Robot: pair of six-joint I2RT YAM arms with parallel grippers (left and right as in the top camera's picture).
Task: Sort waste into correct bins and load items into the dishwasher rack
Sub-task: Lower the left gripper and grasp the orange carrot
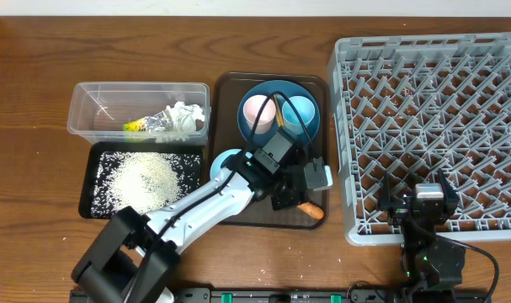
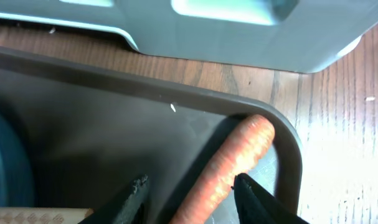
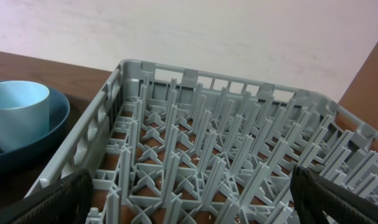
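The small orange carrot (image 2: pixel 235 162) lies in the near-right corner of the dark brown serving tray (image 2: pixel 176 93), against its rim. The left gripper (image 2: pixel 192 179) is down over it with fingers apart, straddling it but not clamped on it. The step in hand looks like the carrot pickup. Next comes closing, lifting clear of the rim and carrying it left, probably to the shallow black tray (image 1: pixel 84 202) of white rice (image 1: pixel 146 178). The right gripper (image 3: pixel 190 177) hangs wide open and empty over the grey lattice dishwasher rack (image 3: pixel 195 78).
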